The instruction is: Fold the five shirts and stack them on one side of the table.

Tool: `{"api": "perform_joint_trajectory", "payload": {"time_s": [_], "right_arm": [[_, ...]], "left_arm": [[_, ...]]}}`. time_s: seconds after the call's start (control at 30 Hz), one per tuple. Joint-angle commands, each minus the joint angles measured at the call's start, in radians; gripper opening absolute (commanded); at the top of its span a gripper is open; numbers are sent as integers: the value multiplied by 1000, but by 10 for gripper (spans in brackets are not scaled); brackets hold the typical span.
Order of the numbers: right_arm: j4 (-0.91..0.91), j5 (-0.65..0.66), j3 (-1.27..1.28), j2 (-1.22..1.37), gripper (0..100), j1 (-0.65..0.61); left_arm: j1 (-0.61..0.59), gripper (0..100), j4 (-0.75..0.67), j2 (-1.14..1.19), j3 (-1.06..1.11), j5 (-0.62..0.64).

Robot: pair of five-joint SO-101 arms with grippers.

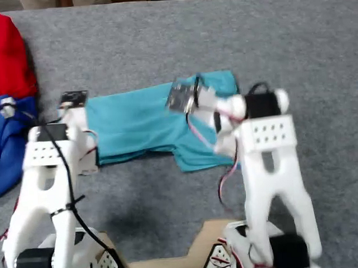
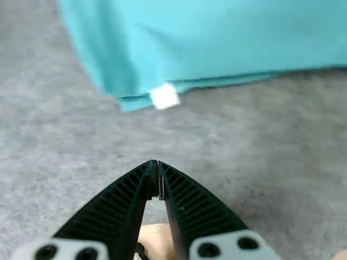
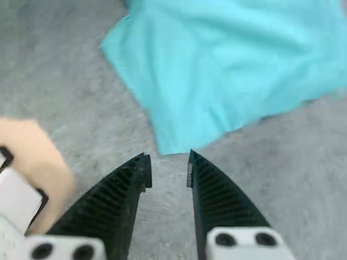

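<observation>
Teal shirt (image 1: 143, 123) lies partly folded on the grey table (image 1: 293, 47), directly ahead of both claws. Left gripper (image 2: 156, 165): jaws closed tip to tip, holding nothing, just short of the shirt corner bearing a white tag (image 2: 164, 96). Right gripper (image 3: 168, 160): jaws parted narrowly, empty, tips just beside the shirt's near edge. Red shirt (image 1: 6, 58) and blue shirt (image 1: 6, 146) lie bunched beyond the left gripper's outer side.
</observation>
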Motion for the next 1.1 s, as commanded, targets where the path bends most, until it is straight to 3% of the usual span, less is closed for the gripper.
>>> {"api": "perform_joint_trajectory", "payload": {"time_s": [0.0, 0.13, 0.37, 0.67, 1.07], "right_arm": [[-95, 26, 229, -145, 157, -47], [-209, -8, 390, -182, 227, -87], [-408, -64, 503, -77, 246, -147], [-476, -74, 392, 222, 248, -140], [-574, -69, 328, 492, 246, -124]], "left_arm": [[-132, 20, -29, -24, 8, -35], [-224, 20, -31, -24, 11, -35], [-195, 20, -44, -22, 12, -29], [-103, 20, -97, -22, 60, -28], [-109, 20, -91, 131, -11, -31]]}}
